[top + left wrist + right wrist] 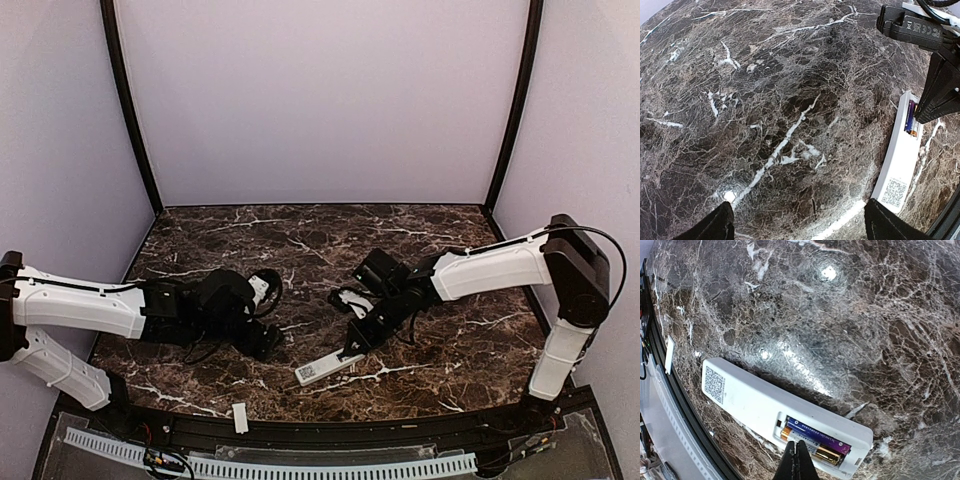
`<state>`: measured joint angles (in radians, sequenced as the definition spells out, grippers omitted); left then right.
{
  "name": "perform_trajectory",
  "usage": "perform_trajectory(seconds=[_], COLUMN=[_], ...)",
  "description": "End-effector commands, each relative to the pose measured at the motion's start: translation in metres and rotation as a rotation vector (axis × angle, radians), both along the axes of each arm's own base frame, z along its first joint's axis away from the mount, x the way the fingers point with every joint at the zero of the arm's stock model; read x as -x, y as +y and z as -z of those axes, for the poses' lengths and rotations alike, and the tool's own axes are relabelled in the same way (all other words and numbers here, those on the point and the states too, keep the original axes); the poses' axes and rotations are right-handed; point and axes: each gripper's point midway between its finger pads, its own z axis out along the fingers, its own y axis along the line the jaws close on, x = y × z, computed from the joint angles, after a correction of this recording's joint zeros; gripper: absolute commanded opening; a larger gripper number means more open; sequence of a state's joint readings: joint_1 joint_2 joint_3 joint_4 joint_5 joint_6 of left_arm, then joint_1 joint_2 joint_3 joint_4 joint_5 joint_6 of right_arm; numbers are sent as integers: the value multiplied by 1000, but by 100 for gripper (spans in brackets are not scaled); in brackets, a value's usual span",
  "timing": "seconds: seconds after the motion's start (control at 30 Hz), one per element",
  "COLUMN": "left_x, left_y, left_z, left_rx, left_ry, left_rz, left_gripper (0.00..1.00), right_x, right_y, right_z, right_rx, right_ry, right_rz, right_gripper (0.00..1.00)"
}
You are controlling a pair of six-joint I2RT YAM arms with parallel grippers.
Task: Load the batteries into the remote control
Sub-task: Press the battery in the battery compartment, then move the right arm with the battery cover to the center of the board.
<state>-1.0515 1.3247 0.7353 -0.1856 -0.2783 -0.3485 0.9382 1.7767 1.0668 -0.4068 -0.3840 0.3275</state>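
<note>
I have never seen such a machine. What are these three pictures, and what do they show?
Two robot arms stand at a marble table. One picture looks down from above; the other two come from a camera on each wrist. The remote control lies back side up, its compartment open, with the batteries inside. The right gripper is shut, its tips at the batteries, holding nothing. The left gripper is open and empty above bare marble. A small white strip lies at the near edge.
</note>
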Motion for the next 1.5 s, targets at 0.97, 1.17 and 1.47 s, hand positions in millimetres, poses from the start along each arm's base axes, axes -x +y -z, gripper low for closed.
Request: perform_trajectory(seconds=[0.97,1.17,1.47], left_x=[-12,-2,16], left_y=[73,94,119], left_z=[-30,-41,-26], left_rx=[59,120,116], left_ry=[22,26,51], left_rz=[-329,-392,-421], left_gripper=[95,96,95], right_x=[27,101,166], right_y=[75,137,192], right_z=[-103,-95,-36], right_rx=[-160,-265,-280], right_ry=[-321,-608,-677], right_rz=[-213,-623,-1018], right_gripper=[32,55,65])
